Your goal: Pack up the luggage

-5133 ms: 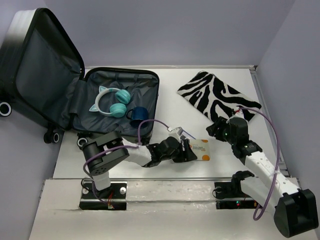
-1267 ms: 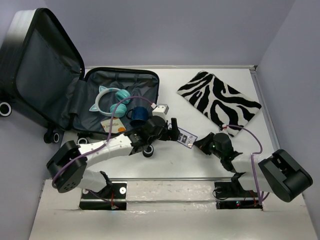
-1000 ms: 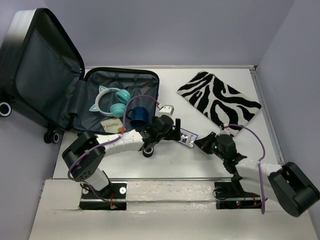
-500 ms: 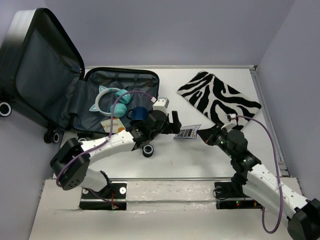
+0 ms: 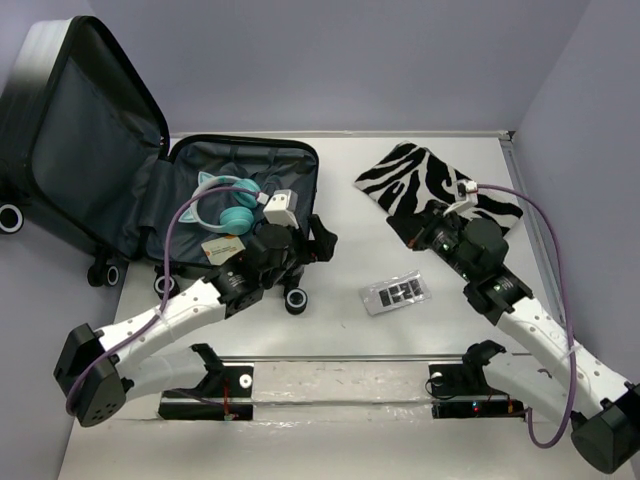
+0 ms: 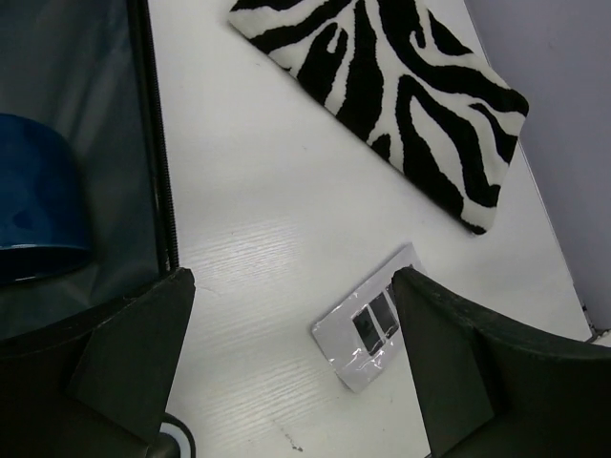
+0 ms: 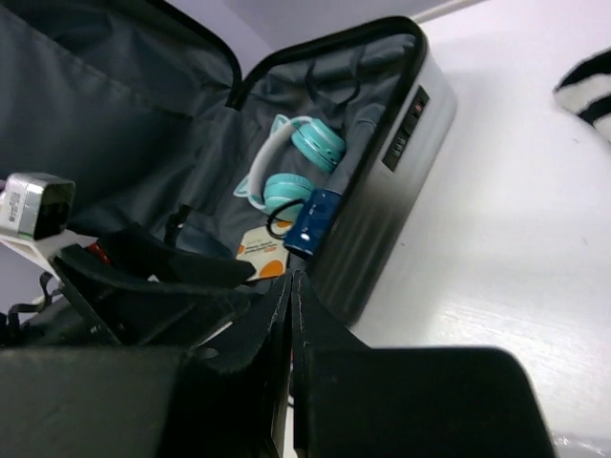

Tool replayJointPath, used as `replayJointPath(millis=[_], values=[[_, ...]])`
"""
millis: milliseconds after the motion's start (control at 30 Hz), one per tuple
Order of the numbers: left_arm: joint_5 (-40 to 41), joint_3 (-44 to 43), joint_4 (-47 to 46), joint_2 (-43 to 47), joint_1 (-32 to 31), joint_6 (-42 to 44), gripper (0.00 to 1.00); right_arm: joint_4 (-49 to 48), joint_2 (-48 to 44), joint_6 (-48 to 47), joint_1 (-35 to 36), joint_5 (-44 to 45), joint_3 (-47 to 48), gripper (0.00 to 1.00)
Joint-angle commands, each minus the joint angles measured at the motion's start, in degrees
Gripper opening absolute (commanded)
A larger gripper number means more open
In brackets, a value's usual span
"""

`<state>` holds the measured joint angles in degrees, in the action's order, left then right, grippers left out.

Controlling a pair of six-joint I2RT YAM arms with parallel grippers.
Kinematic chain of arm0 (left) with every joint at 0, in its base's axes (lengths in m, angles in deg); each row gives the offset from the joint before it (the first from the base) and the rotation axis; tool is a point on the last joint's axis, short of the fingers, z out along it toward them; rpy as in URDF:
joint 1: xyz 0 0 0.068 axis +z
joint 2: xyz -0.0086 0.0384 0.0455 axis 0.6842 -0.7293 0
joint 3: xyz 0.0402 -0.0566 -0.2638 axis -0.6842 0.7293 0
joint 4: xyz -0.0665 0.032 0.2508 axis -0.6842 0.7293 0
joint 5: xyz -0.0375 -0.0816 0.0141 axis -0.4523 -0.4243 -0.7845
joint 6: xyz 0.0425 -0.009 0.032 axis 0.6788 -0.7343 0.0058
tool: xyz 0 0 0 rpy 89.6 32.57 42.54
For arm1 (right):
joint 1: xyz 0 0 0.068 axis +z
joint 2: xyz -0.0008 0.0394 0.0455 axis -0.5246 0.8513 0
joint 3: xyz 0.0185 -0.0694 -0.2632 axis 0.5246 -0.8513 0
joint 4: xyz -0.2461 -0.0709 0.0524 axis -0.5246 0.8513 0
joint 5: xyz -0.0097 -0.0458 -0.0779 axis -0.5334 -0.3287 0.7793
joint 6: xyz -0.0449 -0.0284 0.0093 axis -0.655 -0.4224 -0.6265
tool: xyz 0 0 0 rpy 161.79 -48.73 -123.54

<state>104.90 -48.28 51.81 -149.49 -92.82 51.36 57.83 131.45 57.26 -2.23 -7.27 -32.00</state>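
Observation:
The luggage (image 5: 240,200) lies open at the left of the table, its lid (image 5: 85,130) standing up at its left. In its grey lining lie teal headphones (image 5: 232,205), a blue cup (image 7: 313,221) and a white-and-orange card (image 5: 220,248). My left gripper (image 5: 315,245) hovers open and empty at the luggage's near right corner; its fingers (image 6: 134,353) frame the bare table. A silver packet (image 5: 397,295) with black squares lies flat on the table between the arms. My right gripper (image 5: 425,238) is shut on nothing, at the near edge of the zebra cloth (image 5: 440,190).
The zebra cloth (image 6: 401,105) lies at the back right, close to the right wall. A black luggage wheel (image 5: 296,300) sticks out under my left arm. The luggage rim (image 6: 153,143) runs along the left of the left wrist view, the packet (image 6: 368,329) lower right.
The silver packet, held up between the two grippers half a second ago, now lies on the table. My left gripper drew back toward the luggage; my right arm swung up toward the zebra cloth.

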Motion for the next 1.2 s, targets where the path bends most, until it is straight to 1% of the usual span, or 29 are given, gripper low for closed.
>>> replayJointPath(millis=[0,33,100,133,167,200,233,267,300,333,400,433,467,600,733,800,833,900,933,1033,1167], values=[[3.53,0.86,1.15,6.95,0.61,-0.08,0.96,-4.79,6.68,-2.43,0.56,-5.15,9.29,0.07],[3.89,1.04,1.42,8.96,0.69,0.1,0.96,-3.75,8.02,-2.95,0.56,-5.34,11.06,0.07],[2.59,0.95,2.82,10.03,1.04,0.71,0.97,4.14,11.96,-7.33,0.56,-4.99,16.5,0.07],[1.27,0.86,3.18,9.69,1.22,0.89,0.97,7.83,13.03,-9.09,0.56,-4.9,17.66,0.07],[-0.22,0.86,3.35,9.25,1.22,0.98,0.97,14.65,14.0,-12.42,0.56,-4.81,18.02,0.12],[-3.37,1.21,3.18,8.03,1.13,0.72,0.97,18.02,15.66,-14.02,0.56,-2.38,17.42,0.24],[-5.23,1.56,2.74,7.4,1.13,0.63,0.96,21.54,15.68,-14.81,0.56,0.43,16.37,0.24],[-7.16,2.09,1.78,6.53,1.13,0.8,0.96,24.97,15.33,-14.3,0.56,3.24,14.53,0.37],[-9.44,2.44,0.47,5.39,1.05,0.98,0.95,25.0,14.11,-13.69,0.56,5.54,11.81,0.45],[-12.86,2.27,0.02,2.16,0.44,1.5,0.95,25.18,12.97,-13.24,0.56,9.04,7.35,0.57],[-13.77,0.35,0.01,-2.16,-1.84,2.38,0.94,26.05,10.77,-11.93,0.56,11.52,5.38,0.63],[-13.25,-0.27,-0.25,-4.18,-3.33,2.39,0.93,26.14,10.58,-11.75,0.56,13.01,4.85,0.64],[-13.07,-0.72,-0.51,-8.03,-6.31,2.04,0.92,26.23,10.58,-11.57,0.56,13.55,4.49,0.64],[-9.39,-1.6,-2.35,-14.74,-10.28,0.46,0.9,27.64,12.69,-11.48,0.56,15.31,4.06,0.64],[-2.54,-2.65,-4.55,-18.52,-10.73,2.2,0.87,27.38,13.22,-11.04,0.56,14.53,1.86,0.64],[-2.35,-4.92,-4.99,-22.64,-10.64,5.7,0.86,27.29,12.61,-10.87,0.56,14.26,0.81,0.64],[-3.74,-5.9,-4.91,-25.97,-10.47,6.86,0.86,27.11,11.56,-10.69,0.56,14.09,0.45,0.64],[-8.47,-8.18,-5.61,-29.41,-9.24,10.11,0.86,26.76,10.32,-10.69,0.56,14.08,-0.17,0.64],[-13.02,-8.63,-6.13,-32.04,-8.72,10.82,0.85,26.67,9.53,-10.78,0.56,13.91,-0.6,0.64],[-19.98,-10.12,-7.63,-36.61,-7.57,12.31,0.8,25.8,9.35,-11.04,0.56,13.12,-1.31,0.64],[-24.93,-12.58,-8.33,-41.29,-7.31,13.28,0.77,24.3,9.96,-11.13,0.56,12.24,-2.45,0.64]])
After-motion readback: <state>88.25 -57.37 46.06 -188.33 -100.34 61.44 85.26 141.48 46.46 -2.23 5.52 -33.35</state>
